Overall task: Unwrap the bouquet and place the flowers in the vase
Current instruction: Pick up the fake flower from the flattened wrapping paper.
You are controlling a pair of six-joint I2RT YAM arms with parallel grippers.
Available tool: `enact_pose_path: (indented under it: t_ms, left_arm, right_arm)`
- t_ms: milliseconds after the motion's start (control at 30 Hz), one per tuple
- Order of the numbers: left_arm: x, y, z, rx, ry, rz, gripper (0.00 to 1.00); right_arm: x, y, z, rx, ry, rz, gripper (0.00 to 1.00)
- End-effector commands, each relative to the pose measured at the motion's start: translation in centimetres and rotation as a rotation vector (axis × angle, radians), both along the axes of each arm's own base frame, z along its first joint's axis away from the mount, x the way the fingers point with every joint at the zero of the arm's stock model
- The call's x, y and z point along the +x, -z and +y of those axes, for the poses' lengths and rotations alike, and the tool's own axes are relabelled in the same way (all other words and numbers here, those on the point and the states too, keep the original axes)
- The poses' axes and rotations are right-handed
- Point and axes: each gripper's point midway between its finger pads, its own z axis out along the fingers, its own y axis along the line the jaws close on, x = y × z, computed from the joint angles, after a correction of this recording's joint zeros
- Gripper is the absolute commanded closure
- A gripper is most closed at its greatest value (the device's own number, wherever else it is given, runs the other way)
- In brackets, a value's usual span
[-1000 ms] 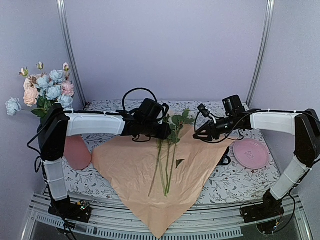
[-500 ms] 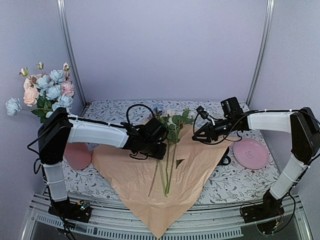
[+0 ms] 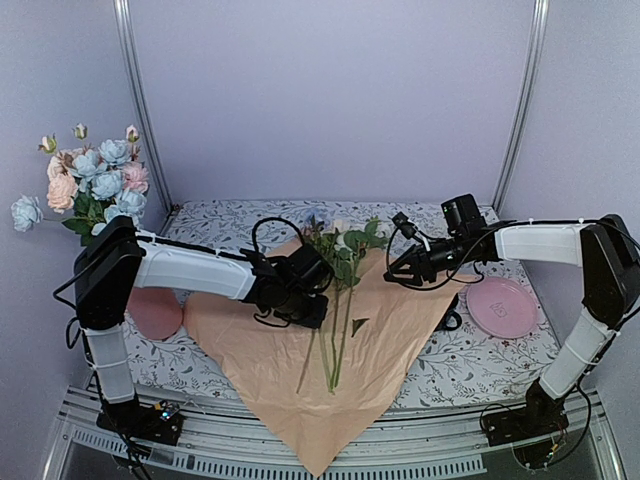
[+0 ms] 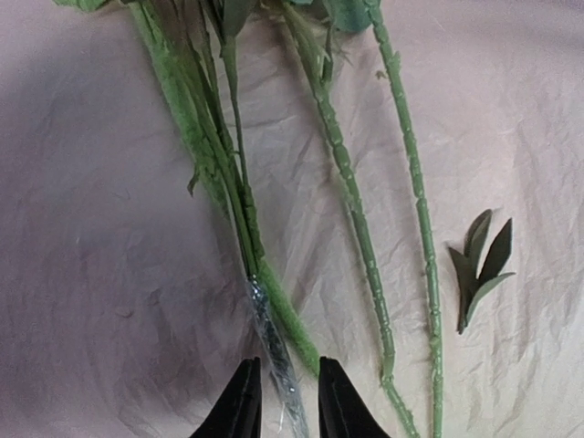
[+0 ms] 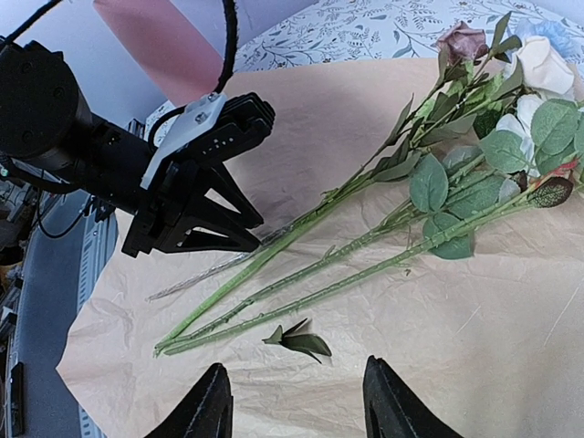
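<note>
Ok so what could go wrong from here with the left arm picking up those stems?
1. The left gripper straddles one thin silvery stem partway along, jaws not yet closed. Gripped there, the flower may slip or swing.
2. The stems lie close together, with leaves overlapping near the blooms, so lifting one may drag the others.
3. The gripper sits low over the crinkled paper and could pinch it too.

crinkled matt peach paper (image 3: 270, 350), ridged plastic-looking green stems (image 4: 360, 228), smooth pink plate (image 3: 500, 307)
</note>
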Motion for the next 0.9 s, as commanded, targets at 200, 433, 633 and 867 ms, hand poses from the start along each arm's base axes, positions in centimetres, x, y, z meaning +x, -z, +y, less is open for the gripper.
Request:
enact_pose_path:
  t_ms: [200,433,633,867]
  left_arm:
    - [-1.1,1.5,0.0,0.009,-0.004,0.067,0.74]
    - [-1.2,3.0,0.5,0.024,-0.022,0.100,0.78]
    - [-1.2,3.8,0.9,0.032,-0.032,0.119,0.87]
    - [-1.4,4.6,1.4,0.039,-0.048,0.135,0.74]
  right_arm:
    - [-0.2,0.6,0.1,0.005,-0.022,-0.001,0.49]
    - [-0.2,0.8,0.1,0.006,-0.026,0.008,0.49]
    - [-0.2,1.1,0.1,0.003,-0.027,0.013,0.49]
    - [-0.3,1.3,0.2,0.004,-0.031,0.027,0.49]
